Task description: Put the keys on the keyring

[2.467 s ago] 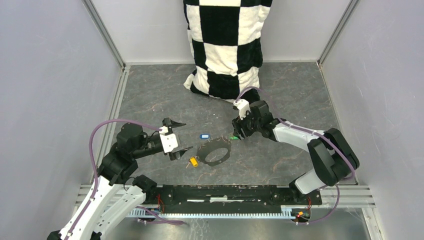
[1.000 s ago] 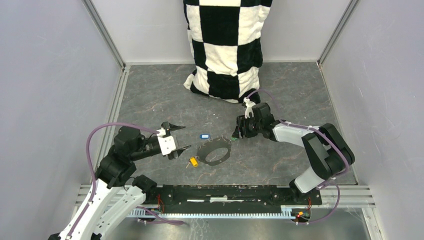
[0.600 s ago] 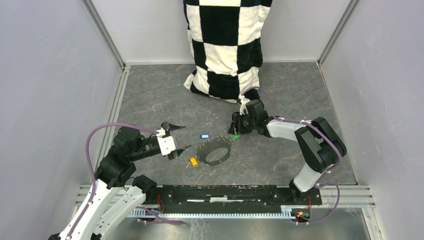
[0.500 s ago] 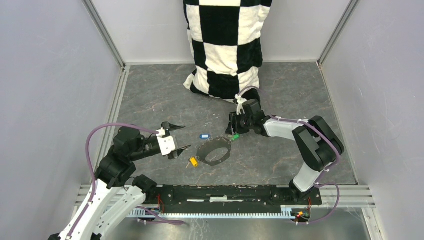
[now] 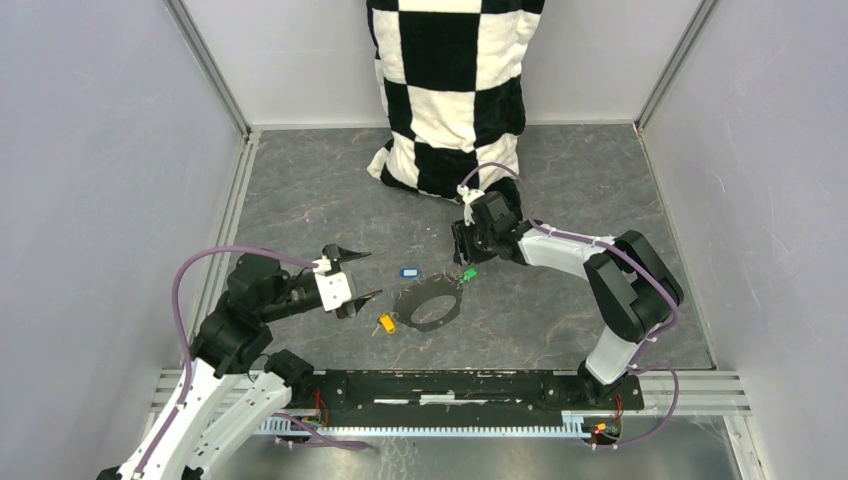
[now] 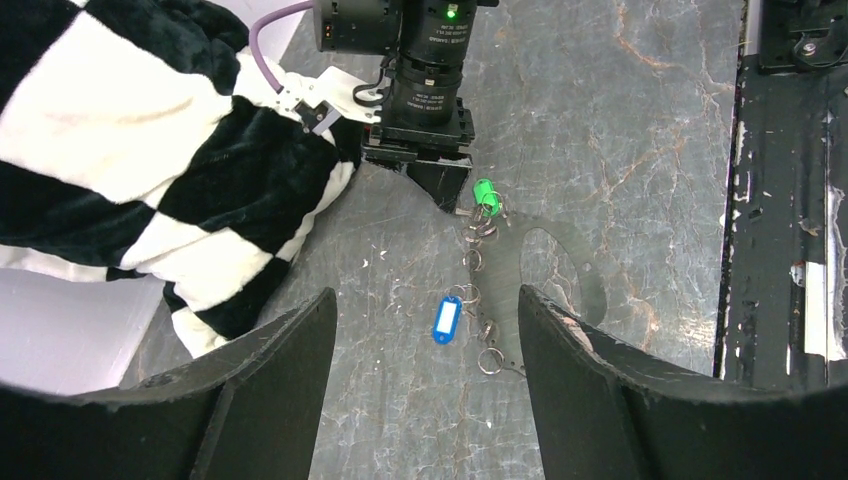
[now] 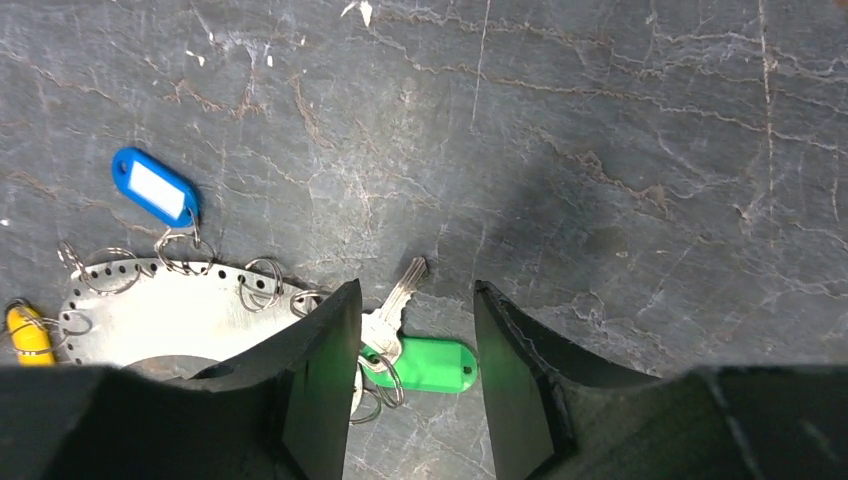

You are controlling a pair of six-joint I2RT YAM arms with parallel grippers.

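Observation:
The keyring (image 5: 430,306) is a flat grey loop with small silver rings along its edge, lying mid-table. A green-tagged key (image 7: 430,364) lies at its right end, between the fingers of my right gripper (image 7: 413,300), which stands open over it; the left finger (image 7: 320,370) hides part of the key's head. In the top view the green tag (image 5: 466,273) sits just under that right gripper (image 5: 462,255). The blue tag (image 5: 408,271) lies by the loop's far edge and the yellow one (image 5: 385,323) at its left end. My left gripper (image 5: 347,276) hovers open to the left, holding nothing.
A black-and-white checkered cloth (image 5: 450,90) hangs down the back wall onto the table behind the right gripper. Grey walls enclose both sides. A black rail (image 5: 450,385) runs along the near edge by the arm bases.
The right gripper has shifted left and toward the back over the green key, and its jaws have narrowed a little. The left arm and the keys have stayed put.

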